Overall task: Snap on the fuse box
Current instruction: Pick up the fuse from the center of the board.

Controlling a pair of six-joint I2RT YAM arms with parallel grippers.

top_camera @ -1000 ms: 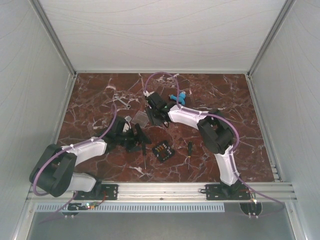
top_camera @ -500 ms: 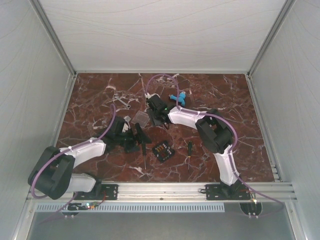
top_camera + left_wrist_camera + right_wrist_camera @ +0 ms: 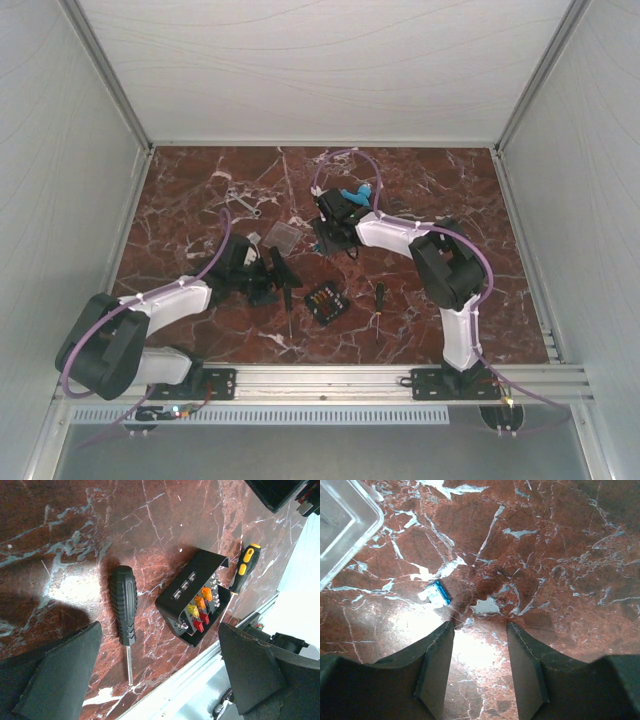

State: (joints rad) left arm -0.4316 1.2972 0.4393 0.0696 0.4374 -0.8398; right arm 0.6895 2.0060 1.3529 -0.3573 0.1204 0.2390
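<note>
The fuse box tray [image 3: 325, 300] lies uncovered near the front edge of the table [image 3: 450, 200], with a black-handled screwdriver [image 3: 124, 610] at its 9 o'clock. The left gripper [image 3: 160, 627], at its 10 o'clock, has the jaws wide apart and holds nothing. Farther back, the clear lid [image 3: 283, 237] lies at 11 o'clock of the tray, apart from it, and the right gripper [image 3: 480, 625] at 12 o'clock has the jaws partly apart and empty, with a small blue fuse [image 3: 436, 594] lying just before it.
</note>
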